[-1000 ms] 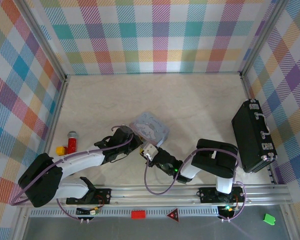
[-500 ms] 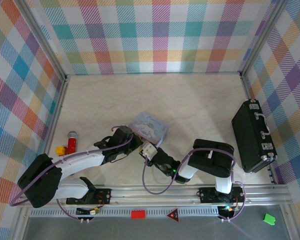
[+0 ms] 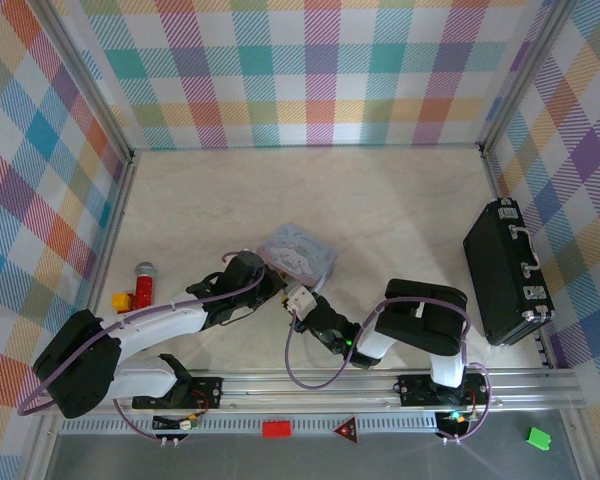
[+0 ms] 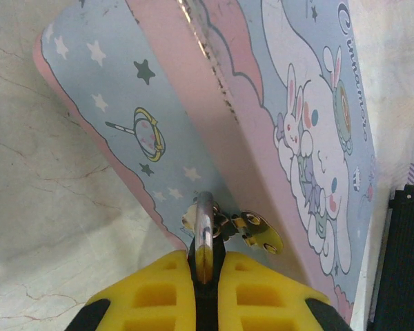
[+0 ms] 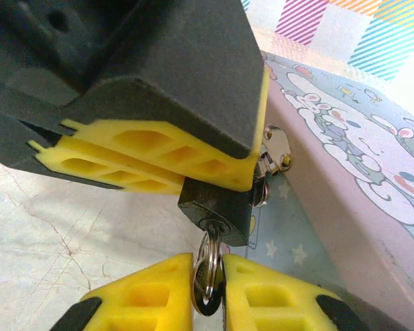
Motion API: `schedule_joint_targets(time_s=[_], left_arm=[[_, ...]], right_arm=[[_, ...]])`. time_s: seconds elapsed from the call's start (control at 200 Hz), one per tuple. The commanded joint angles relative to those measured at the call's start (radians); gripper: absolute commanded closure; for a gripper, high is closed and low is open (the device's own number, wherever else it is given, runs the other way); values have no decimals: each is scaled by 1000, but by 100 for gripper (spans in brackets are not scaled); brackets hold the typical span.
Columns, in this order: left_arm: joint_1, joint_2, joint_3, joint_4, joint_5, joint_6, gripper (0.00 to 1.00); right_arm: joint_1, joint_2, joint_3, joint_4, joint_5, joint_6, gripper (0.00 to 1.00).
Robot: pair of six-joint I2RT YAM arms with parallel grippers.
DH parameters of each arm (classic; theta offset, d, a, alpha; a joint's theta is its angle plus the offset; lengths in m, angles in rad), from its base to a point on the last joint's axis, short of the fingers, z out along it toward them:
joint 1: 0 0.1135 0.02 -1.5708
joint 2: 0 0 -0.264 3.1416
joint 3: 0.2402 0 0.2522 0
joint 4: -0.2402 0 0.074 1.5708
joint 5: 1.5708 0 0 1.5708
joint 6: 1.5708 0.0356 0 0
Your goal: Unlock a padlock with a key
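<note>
Left tool (image 4: 205,272), yellow foam pads (image 4: 159,289), clamps squarish black padlock (image 5: 217,210); silvery shackle (image 4: 205,214) sits at pastel tin's (image 4: 159,124) metal hasp (image 4: 262,233). Right tool (image 5: 208,265) pinches thin metal key (image 5: 208,286), seated in padlock's keyhole; marbled worktop (image 4: 48,227) below.

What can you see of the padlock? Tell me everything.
The padlock is a small black, squarish body with a thin silvery shackle, metal by the look. It hangs at the side of the pastel tin, shackle through the tin's shiny hasp; whether it is locked cannot be told. The left gripper clamps its shackle end between yellow fingers, and the key, pinched by the right gripper, sits in its keyhole.
</note>
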Motion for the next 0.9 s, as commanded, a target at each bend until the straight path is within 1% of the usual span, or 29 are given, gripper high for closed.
schedule_joint_targets(time_s=[0.0,0.14,0.245,0.305,0.45,0.615,0.725,0.83,0.89], left_arm=[[3,-36,6,-34,-33,-42,100],[1,-25,6,-23,-19,-41,100],[-13,-20,9,-16,-20,-43,100],[-26,-14,12,-15,-19,-43,100],[-49,1,8,-6,-24,-50,100],[-93,53,12,17,-28,-67,100],[-124,99,15,47,-18,-86,100],[-143,110,17,57,-23,-93,100],[-151,106,20,44,-31,-92,100]], right_arm=[[1,17,-4,-16,45,28,86],[1,-9,1,-21,41,62,93],[-6,-47,24,-95,23,134,96],[-18,-66,26,-106,0,190,98],[-69,-113,30,-138,-99,326,100],[-71,-138,69,-182,-122,285,100],[-70,-121,88,-201,-100,254,100],[-76,-108,80,-176,-72,275,100],[-98,-116,67,-170,-97,334,100]])
